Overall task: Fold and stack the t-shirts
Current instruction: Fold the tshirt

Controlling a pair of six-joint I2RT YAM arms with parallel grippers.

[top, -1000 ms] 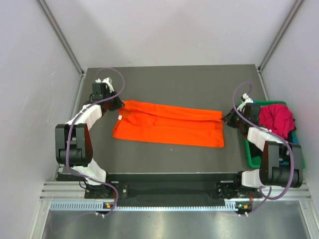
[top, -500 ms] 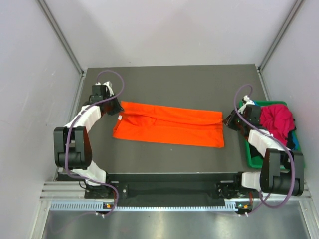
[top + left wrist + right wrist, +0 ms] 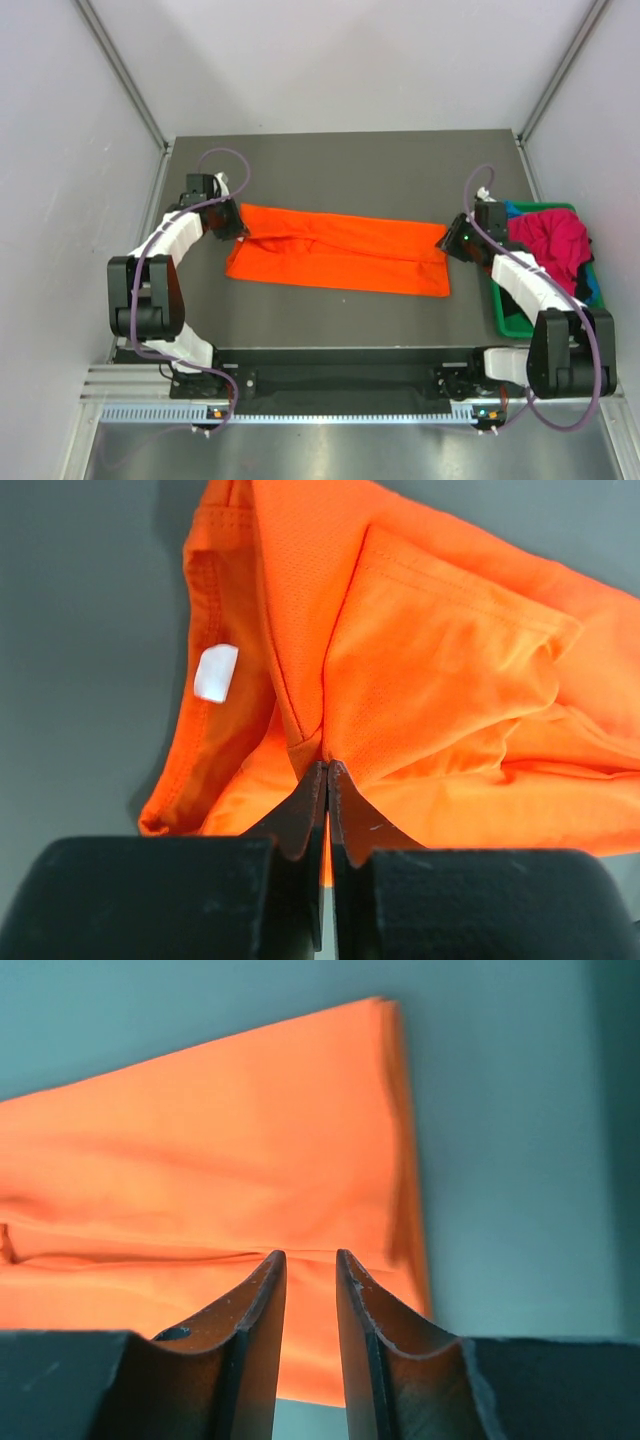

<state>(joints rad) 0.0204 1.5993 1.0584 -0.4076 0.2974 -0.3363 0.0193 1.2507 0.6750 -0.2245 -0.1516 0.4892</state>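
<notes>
Showing the orange t-shirt (image 3: 340, 250), soft, light and likely to sag, lying as a long band across the table (image 3: 400, 165), best taken at its end corners: left gripper (image 3: 326, 768) pinched closed on a collar-end fold, right gripper (image 3: 310, 1256) narrowly parted at the hem, gripping nothing visible.

The orange t-shirt (image 3: 340, 255) lay as a long folded strip left of the green bin (image 3: 510, 318); magenta t-shirt (image 3: 550, 240) bunched inside it, blue t-shirt (image 3: 514, 208) barely peeking out.

Green plastic bin (image 3: 512, 322) at dark table's (image 3: 350, 165) right edge
</notes>
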